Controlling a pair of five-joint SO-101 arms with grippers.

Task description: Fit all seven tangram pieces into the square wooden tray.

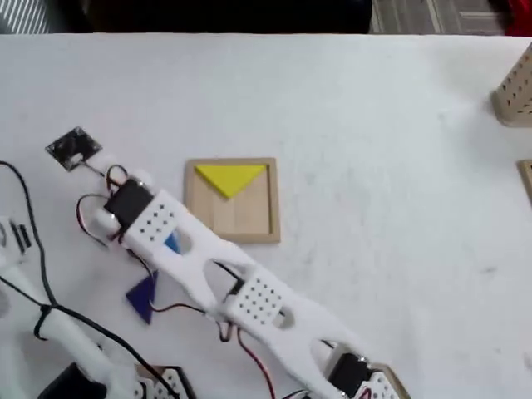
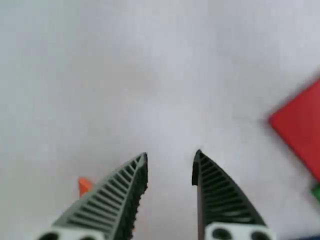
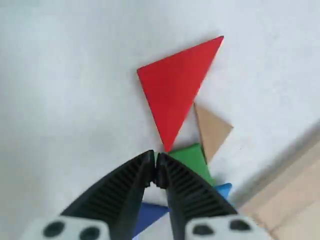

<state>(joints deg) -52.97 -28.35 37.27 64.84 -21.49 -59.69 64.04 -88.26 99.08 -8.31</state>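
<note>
The square wooden tray (image 1: 234, 218) holds a yellow triangle (image 1: 229, 177) at its far edge. My right arm (image 1: 208, 262) stretches across the table to the spot left of the tray. Its gripper (image 3: 155, 165) is shut with nothing in it, the tips just above the point of a red triangle (image 3: 175, 87). Next to that lie a tan triangle (image 3: 212, 131), a green piece (image 3: 190, 159), a light blue piece (image 3: 222, 190) and a dark blue triangle (image 3: 147, 214). The tray's edge (image 3: 295, 190) is close by. My left gripper (image 2: 171, 156) is open over bare table, between an orange piece (image 2: 84, 186) and the red triangle (image 2: 300, 125).
The black camera board on my right arm's wrist is at the far left, with wires running from it. A perforated wooden block (image 1: 515, 91) and another wooden edge (image 1: 526, 179) stand at the right border. My left arm's base (image 1: 75, 357) and cables fill the near left corner.
</note>
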